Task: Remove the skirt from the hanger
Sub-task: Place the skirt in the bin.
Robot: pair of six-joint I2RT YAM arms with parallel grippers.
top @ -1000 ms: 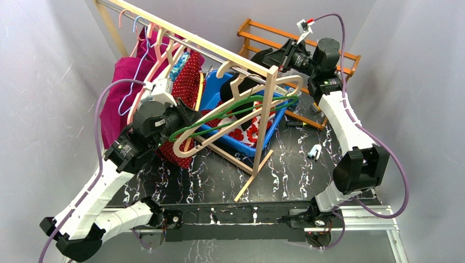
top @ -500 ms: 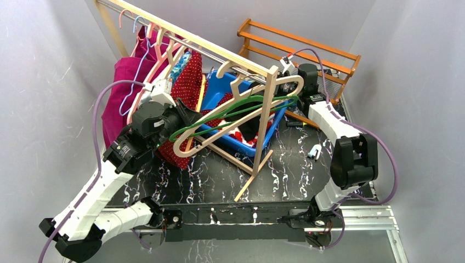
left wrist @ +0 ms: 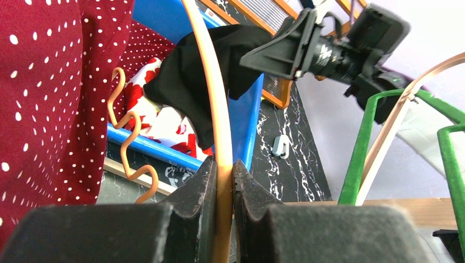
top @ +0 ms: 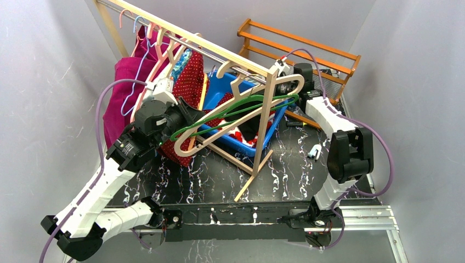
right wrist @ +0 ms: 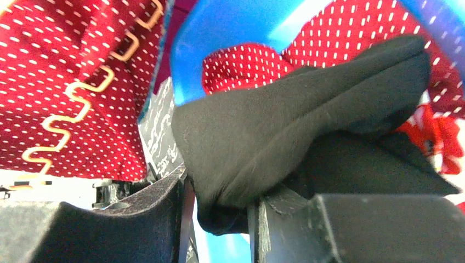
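1. The tabletop (top: 219, 181) is black with white marble veining; a metal rail carrying both arm bases (top: 241, 215) runs along its near edge.
2. A wooden garment rack stands on it, its upright post (top: 264, 123) rising from crossed wooden feet (top: 253, 174) near the middle of the tabletop.
3. A blue plastic bin (top: 241, 145) sits behind those feet, toward the far edge.
4. An orange wooden slatted rack (top: 299, 39) occupies the far right corner.
5. A small white clip (top: 314, 152) lies alone on the tabletop near the right edge, in front of the orange rack.
6. A small dark item (top: 292, 125), too small to identify, lies between the bin and the orange rack.
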